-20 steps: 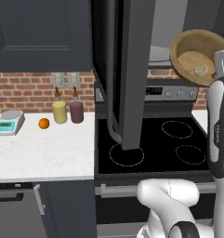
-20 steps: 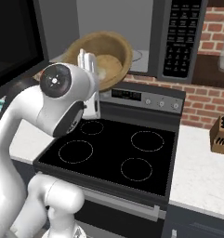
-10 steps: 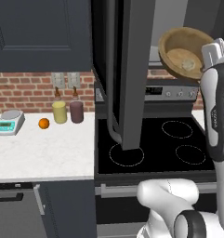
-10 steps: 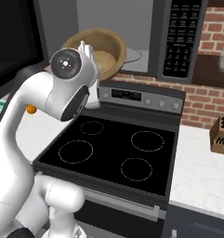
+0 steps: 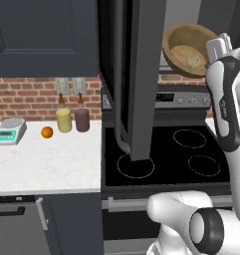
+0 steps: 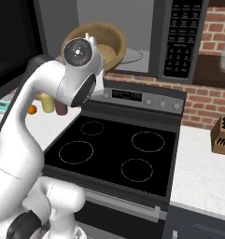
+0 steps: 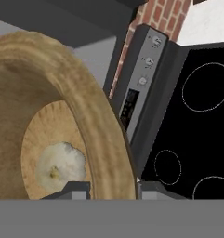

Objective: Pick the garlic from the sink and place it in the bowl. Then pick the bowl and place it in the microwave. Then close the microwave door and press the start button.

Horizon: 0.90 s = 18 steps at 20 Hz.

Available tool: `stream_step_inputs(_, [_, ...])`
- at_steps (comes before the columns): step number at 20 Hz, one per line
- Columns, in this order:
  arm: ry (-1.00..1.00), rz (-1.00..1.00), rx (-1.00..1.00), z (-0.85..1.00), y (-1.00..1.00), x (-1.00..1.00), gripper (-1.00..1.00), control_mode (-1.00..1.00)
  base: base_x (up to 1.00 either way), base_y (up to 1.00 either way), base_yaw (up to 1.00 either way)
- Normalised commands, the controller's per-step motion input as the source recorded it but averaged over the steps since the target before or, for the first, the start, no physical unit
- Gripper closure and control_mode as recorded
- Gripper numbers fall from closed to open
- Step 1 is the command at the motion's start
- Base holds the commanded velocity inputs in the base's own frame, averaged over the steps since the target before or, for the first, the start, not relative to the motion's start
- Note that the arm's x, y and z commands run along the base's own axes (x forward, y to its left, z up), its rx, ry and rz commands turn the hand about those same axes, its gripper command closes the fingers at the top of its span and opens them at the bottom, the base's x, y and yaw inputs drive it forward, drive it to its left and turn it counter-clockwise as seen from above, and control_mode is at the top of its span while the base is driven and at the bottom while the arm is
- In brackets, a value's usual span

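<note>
Left base view: wooden bowl point(image 5: 189, 49) held high, tilted, at microwave point(image 5: 183, 30) opening, right of open microwave door point(image 5: 140, 74); garlic point(image 5: 192, 61) inside.
Right base view: bowl point(image 6: 106, 43) above stove point(image 6: 121, 156).
Hand view: fingers point(image 7: 148, 188) pinching bowl rim point(image 7: 104, 139); garlic point(image 7: 61, 166) on bowl bottom.

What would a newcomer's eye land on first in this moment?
The wooden bowl, held tilted high over the black stove at the mouth of the open microwave, with the pale garlic inside. Next, the microwave door, swung wide open toward the cameras.
</note>
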Motion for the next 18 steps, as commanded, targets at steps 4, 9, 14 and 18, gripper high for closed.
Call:
stream_step_inputs(4, [0.00, 0.00, 0.00, 0.34, 0.12, 0.32, 1.00, -1.00, 0.00, 0.00, 0.00])
stream_step_inputs(9, [0.00, 0.00, 0.00, 0.13, 0.10, 0.33, 1.00, -1.00, 0.00, 0.00, 0.00])
stream_step_inputs(14, [0.00, 0.00, 0.00, 0.00, 0.00, 0.37, 1.00, -1.00, 0.00, 0.00, 0.00])
stream_step_inputs(18, [0.00, 0.00, 0.00, 0.00, 0.01, 0.49, 1.00, -1.00, 0.00, 0.00, 0.00])
